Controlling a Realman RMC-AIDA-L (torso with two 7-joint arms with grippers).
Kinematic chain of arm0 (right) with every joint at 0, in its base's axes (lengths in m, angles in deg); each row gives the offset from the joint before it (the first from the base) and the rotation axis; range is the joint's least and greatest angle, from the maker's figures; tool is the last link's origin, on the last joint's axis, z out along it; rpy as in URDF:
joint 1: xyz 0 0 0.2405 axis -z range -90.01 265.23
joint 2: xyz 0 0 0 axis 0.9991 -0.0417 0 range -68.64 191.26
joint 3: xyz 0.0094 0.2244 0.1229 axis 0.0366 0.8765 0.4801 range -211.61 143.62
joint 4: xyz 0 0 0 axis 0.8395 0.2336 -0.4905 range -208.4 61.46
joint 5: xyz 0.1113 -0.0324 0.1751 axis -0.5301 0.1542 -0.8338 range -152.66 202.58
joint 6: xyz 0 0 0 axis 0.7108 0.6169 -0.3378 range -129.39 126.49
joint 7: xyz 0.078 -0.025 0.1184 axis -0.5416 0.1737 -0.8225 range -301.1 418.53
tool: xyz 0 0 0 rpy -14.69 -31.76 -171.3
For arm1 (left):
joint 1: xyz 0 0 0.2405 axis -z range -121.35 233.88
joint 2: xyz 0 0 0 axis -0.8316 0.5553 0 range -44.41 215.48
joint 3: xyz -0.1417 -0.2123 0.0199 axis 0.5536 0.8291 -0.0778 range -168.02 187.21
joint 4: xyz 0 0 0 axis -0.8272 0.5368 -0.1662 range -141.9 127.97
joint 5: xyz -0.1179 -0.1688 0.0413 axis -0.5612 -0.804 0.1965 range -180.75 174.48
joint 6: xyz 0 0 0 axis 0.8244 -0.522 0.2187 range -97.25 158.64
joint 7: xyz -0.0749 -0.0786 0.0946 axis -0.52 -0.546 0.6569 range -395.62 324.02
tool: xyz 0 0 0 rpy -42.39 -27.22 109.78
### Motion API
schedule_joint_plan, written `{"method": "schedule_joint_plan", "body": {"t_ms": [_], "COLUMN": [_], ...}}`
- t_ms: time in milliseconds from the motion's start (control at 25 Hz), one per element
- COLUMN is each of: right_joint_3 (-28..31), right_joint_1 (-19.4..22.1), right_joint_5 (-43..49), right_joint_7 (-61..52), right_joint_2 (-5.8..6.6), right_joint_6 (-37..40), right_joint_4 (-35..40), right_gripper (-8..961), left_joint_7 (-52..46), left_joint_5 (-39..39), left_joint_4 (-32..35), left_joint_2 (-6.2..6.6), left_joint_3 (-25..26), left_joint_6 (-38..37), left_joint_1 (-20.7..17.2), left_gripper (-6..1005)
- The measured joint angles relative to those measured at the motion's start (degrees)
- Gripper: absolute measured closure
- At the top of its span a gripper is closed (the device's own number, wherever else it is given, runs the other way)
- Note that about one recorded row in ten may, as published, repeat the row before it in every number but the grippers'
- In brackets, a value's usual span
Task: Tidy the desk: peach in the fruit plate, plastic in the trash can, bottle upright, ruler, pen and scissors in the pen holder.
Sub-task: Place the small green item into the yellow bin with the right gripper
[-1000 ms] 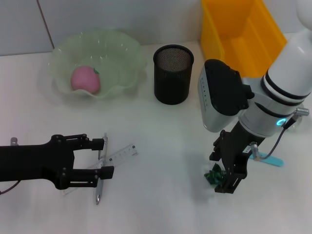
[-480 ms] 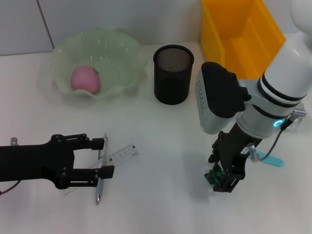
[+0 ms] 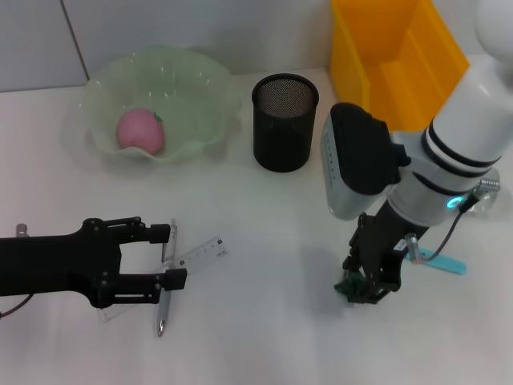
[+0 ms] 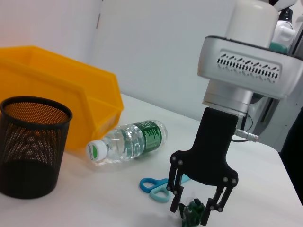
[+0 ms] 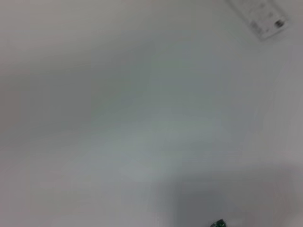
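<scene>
On the right of the desk, the green crumpled plastic (image 3: 349, 285) (image 4: 192, 213) lies on the surface with my right gripper (image 3: 365, 282) (image 4: 193, 209) down over it, fingers pressed against both its sides. My left gripper (image 3: 167, 257) is open at the left, well above the pen (image 3: 163, 303) and the clear ruler (image 3: 202, 253). The peach (image 3: 141, 131) sits in the green fruit plate (image 3: 204, 92). Beside the right arm are the blue scissors (image 3: 443, 264) (image 4: 154, 185). A clear bottle (image 4: 129, 141) lies on its side near the yellow trash can (image 3: 397, 60). At the back centre stands the black mesh pen holder (image 3: 284, 122).
The yellow bin (image 4: 57, 101) sits close behind the pen holder (image 4: 29, 146) and the lying bottle. White desk surface stretches between the two arms. The right arm's bulky white wrist (image 3: 361, 160) hangs over the desk's right side.
My right gripper has come down onto the green plastic and its fingers have drawn in around it. The left arm has stayed put.
</scene>
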Motion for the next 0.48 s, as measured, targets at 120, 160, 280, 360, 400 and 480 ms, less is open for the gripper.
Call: {"method": "schedule_joint_plan", "body": {"t_ms": [120,160,280,360,400,480], "right_joint_3": [4.13,4.13,11.07,17.37,20.01,25.08], "right_joint_1": [1.39,1.39,3.42,4.98,5.64,7.11], "right_joint_5": [-1.99,-1.99,-5.61,-9.29,-11.03,-15.02], "right_joint_7": [0.03,0.03,1.20,2.64,3.17,3.78], "right_joint_2": [0.13,0.13,0.39,0.42,0.42,0.37], "right_joint_6": [1.78,1.78,3.76,3.93,3.49,0.65], "right_joint_4": [4.69,4.69,10.67,14.09,15.25,16.88], "right_gripper": [465,473,494,503,508,517], "left_joint_7": [0.00,0.00,-0.02,-0.07,-0.07,-0.09], "left_joint_5": [0.00,0.00,0.00,0.00,0.00,0.01], "left_joint_4": [0.00,0.00,0.00,0.00,0.00,0.00], "left_joint_2": [0.07,0.07,0.18,0.18,0.18,0.15], "left_joint_3": [0.39,0.39,0.42,0.51,0.55,0.61], "left_joint_6": [0.00,0.00,-0.03,-0.01,-0.01,0.01], "left_joint_1": [0.01,0.01,0.01,0.00,0.00,0.00], "left_gripper": [197,197,197,197,197,197]}}
